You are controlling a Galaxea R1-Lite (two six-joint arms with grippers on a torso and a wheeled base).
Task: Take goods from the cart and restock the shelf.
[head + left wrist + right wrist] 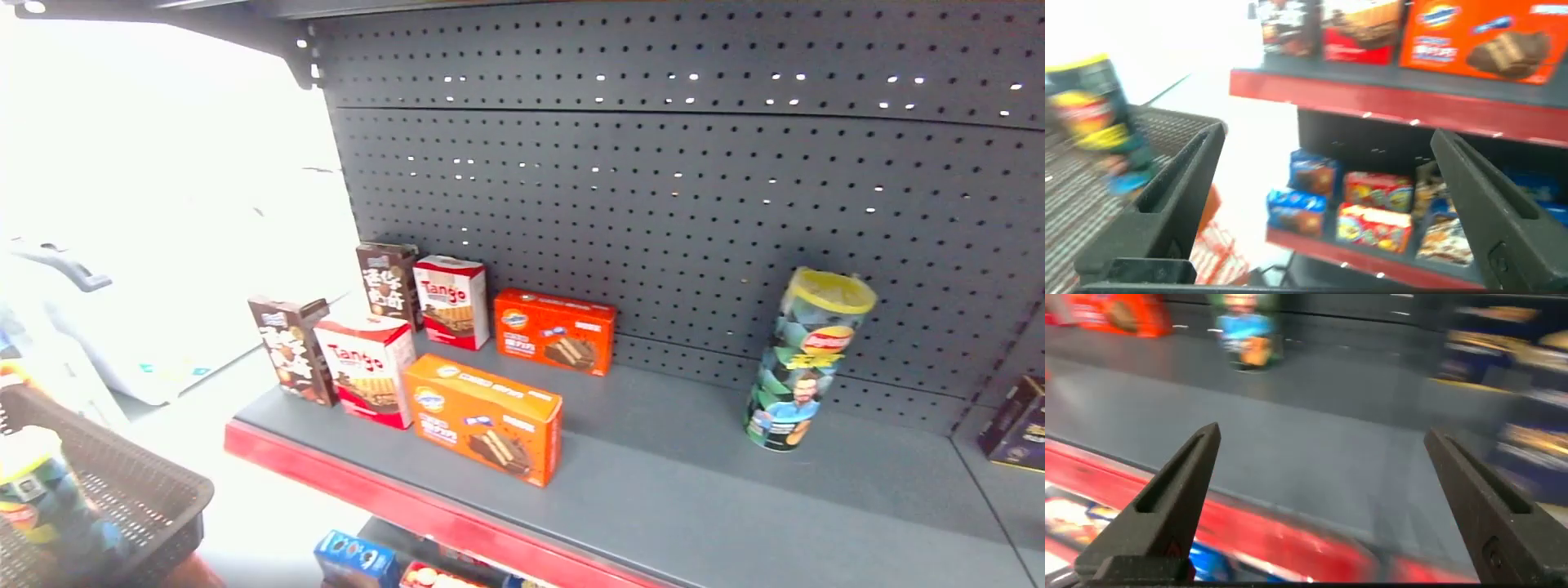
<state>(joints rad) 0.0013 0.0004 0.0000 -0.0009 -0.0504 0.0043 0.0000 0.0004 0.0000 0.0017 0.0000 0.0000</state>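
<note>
Nearest, at 8 o'clock in the head view, a chip can (37,498) sits inside the dark mesh cart basket (163,482). Its long axis runs roughly upright, pale lid end up and leaning a little. Blur hides its base. The left wrist view shows this can (1094,106) yellow lid up against the basket mesh (1078,180). The left gripper (1327,135) hangs just beside the basket rim with its 2 fingers spread wide. Beyond them are the shelf's red front edge and snack packs (1376,212) on a lower tier.

The grey shelf (694,490) fills the head view from 6 to 3 o'clock. On it, toward 4 o'clock, a second chip can (804,359) stands on end, yellow lid up and long axis near vertical, close to the pegboard (694,204).

Well apart from it, toward 8 o'clock of centre, 6 boxes stand in 2 rows. The front row holds a brown box (291,349), a red-and-white box (367,371) and an orange box (482,416). The rear row holds another brown box (389,284), another red-and-white box (451,300) and another orange box (555,331). A dark box (1016,425) stands at 3 o'clock.

The right gripper (1323,433) is spread wide over the shelf's red front edge, facing the board and the blurred second can (1245,335).
</note>
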